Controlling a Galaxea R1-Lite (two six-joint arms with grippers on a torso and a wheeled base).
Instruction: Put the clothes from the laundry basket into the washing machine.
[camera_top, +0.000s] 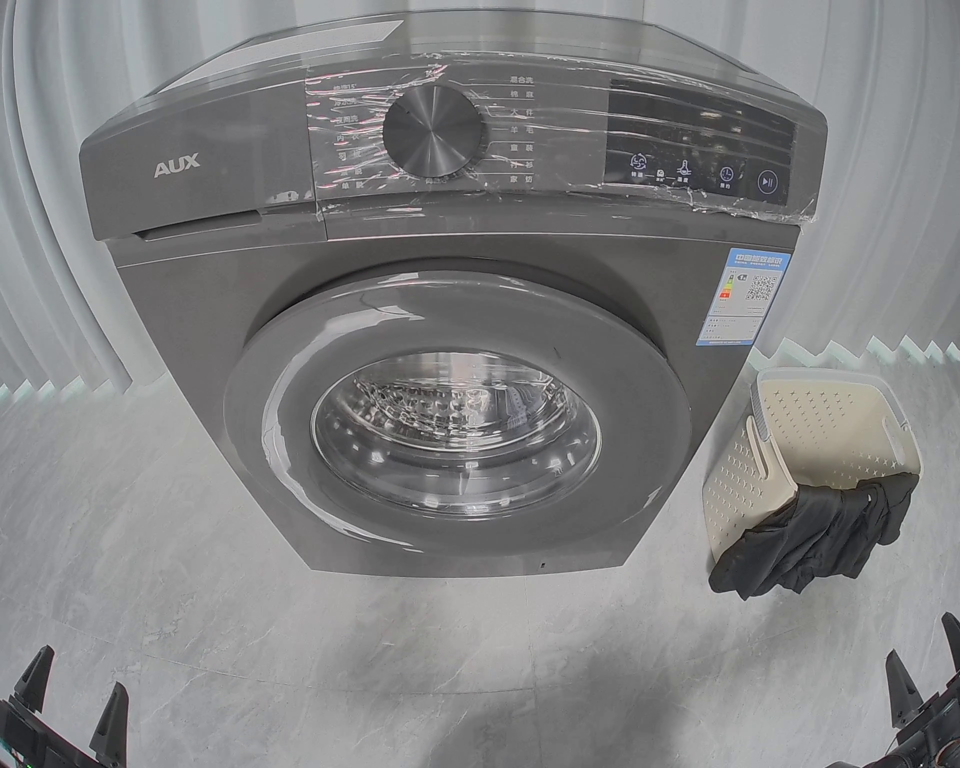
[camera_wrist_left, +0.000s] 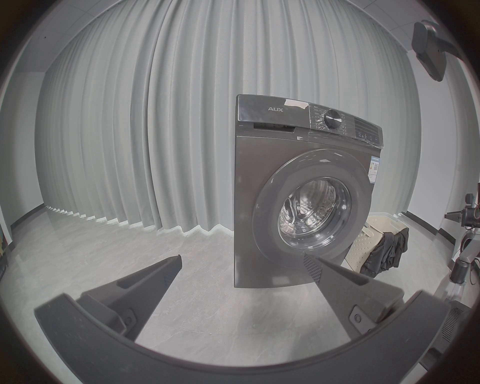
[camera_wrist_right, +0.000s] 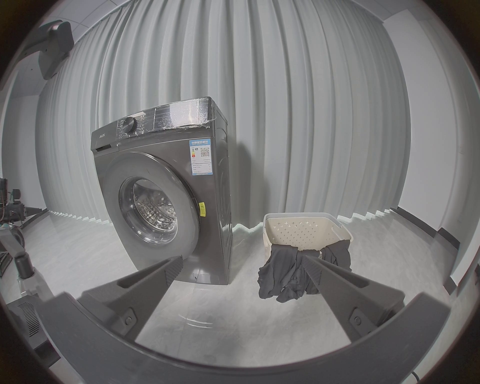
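The washing machine (camera_top: 450, 300) is seen at the centre of the head view, its round door (camera_top: 455, 430) shut. The laundry basket (camera_top: 835, 415) is set on the floor (camera_top: 200, 560) at the right, just beside the machine, with dark clothes (camera_top: 815, 540) draped over its near rim. The left gripper (camera_top: 75, 695) and right gripper (camera_top: 920, 650) are held at the bottom corners, fingers apart and empty.

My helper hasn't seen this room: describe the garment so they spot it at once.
Start at the grey washing machine. On the floor beside it, on the robot's right, stands a cream perforated laundry basket. Over its front rim hangs the black garment, the only cloth.
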